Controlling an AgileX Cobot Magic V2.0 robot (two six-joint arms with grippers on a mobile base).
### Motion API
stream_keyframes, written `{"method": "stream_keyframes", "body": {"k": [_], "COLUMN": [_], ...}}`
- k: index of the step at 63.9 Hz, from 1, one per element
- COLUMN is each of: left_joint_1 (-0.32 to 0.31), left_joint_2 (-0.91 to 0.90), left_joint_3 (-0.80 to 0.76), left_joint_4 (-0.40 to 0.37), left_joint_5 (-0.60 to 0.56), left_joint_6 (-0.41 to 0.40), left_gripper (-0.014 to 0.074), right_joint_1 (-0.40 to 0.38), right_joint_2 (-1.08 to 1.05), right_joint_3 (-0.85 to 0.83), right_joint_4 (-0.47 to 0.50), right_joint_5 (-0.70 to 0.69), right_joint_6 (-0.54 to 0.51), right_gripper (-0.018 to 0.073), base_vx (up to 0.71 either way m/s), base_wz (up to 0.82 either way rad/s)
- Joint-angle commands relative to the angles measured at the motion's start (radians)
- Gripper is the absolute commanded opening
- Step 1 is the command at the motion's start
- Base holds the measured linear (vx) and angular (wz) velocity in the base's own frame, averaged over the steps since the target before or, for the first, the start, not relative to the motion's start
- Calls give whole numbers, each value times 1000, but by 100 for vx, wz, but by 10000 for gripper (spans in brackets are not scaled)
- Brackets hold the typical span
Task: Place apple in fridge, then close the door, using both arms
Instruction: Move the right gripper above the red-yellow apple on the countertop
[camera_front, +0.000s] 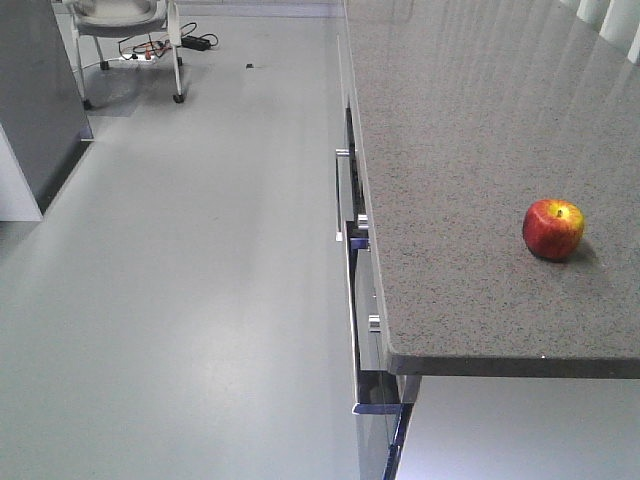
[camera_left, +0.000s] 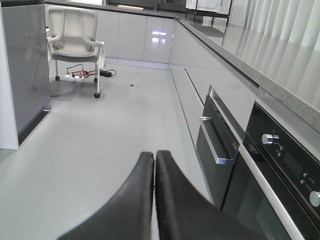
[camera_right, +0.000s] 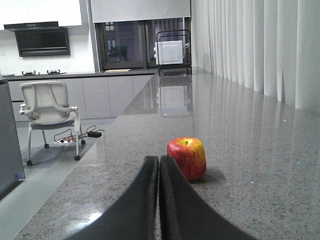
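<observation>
Both grippers have fingers pressed together, nothing held. Left gripper hangs over the floor beside the built-in oven; marks by the oven knobs are too small to read. Right gripper sits low over the speckled grey countertop, w/ the apple upright just ahead of its tips; gap hard to judge. The apple is alone on that stretch, near the counter's end. Dark-grey fridge stands across the floor at left, cut off by the frame. Office chair and cables lie beyond it. Microwave is at the counter's far end, curtains along the right.
</observation>
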Motion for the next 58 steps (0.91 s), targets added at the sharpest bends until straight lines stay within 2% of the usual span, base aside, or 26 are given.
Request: {"method": "stream_keyframes", "body": {"k": [1,58], "left_joint_1": [1,1], "left_joint_2": [-6,-6], "left_joint_3": [21,21], "left_joint_4": [4,4], "left_joint_5": [-73,-73], "left_joint_6": [-2,-2], "left_gripper": [-6,-6], "right_joint_1": [-5,-5], "right_joint_2": [-19,-19], "right_joint_3": [15,15], "right_joint_4": [-2,-2], "right_joint_5": [-73,-73], "right_joint_6": [2,2], "right_gripper": [-3,-3], "base_vx": [0,0], "base_wz": [0,0]}}
